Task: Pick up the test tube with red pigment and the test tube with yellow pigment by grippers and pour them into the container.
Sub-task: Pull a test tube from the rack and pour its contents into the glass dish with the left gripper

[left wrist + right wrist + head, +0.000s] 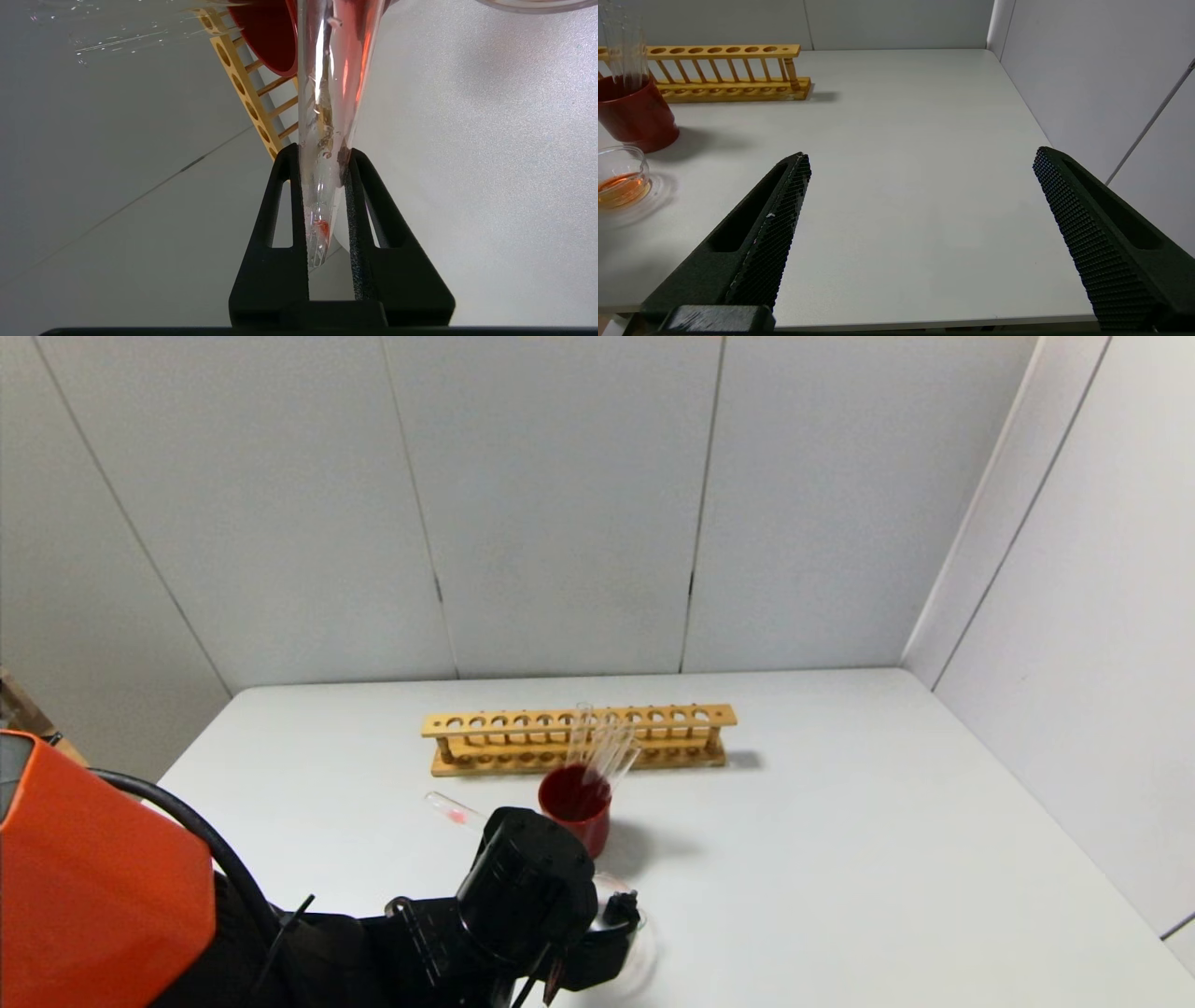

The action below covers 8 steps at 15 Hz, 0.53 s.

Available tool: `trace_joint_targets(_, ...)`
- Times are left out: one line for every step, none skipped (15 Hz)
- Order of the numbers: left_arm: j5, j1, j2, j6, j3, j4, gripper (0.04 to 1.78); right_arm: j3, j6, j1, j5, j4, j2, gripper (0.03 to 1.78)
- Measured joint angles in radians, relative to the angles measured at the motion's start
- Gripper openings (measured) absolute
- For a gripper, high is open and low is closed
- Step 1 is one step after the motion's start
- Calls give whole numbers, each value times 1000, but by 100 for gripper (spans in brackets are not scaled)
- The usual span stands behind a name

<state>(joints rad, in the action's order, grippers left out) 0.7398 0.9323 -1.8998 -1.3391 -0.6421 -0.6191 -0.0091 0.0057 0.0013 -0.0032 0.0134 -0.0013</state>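
Left gripper [327,196]: near table edge, over the container [621,179]; 2 fingers pinching the test tube with red pigment [327,116], a trace of red-orange at its rounded end between the fingers.
Right gripper [920,214]: well above the table [901,140], right side; fingers spread wide, holding nothing.
Container: small clear cup on the table, orange liquid inside, just in front of the red beaker [577,807].
Held tube [455,810]: rounded end showing left of the beaker, pinkish trace inside.
Red beaker: holds several clear tubes [602,747] leaning.
Wooden rack [577,737]: farthest, behind the beaker.
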Motion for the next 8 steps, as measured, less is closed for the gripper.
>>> trace_joint_targets(0, 2, -1, -1, 0, 0, 30, 0, 0, 0, 0, 0, 0, 174)
trace_joint_targets(0, 2, -3, -4, 0, 0, 30, 0, 0, 0, 0, 0, 0, 174)
trace_joint_targets(0, 3, -5, -11, 0, 0, 30, 0, 0, 0, 0, 0, 0, 174)
trace_joint_targets(0, 3, -7, -16, 0, 0, 30, 0, 0, 0, 0, 0, 0, 174)
trace_joint_targets(0, 3, -8, -17, 0, 0, 30, 0, 0, 0, 0, 0, 0, 174)
trace_joint_targets(0, 3, -10, -19, 0, 0, 30, 0, 0, 0, 0, 0, 0, 174)
trace_joint_targets(0, 3, -11, -30, 0, 0, 30, 0, 0, 0, 0, 0, 0, 174)
trace_joint_targets(0, 3, -11, -43, 0, 0, 30, 0, 0, 0, 0, 0, 0, 174)
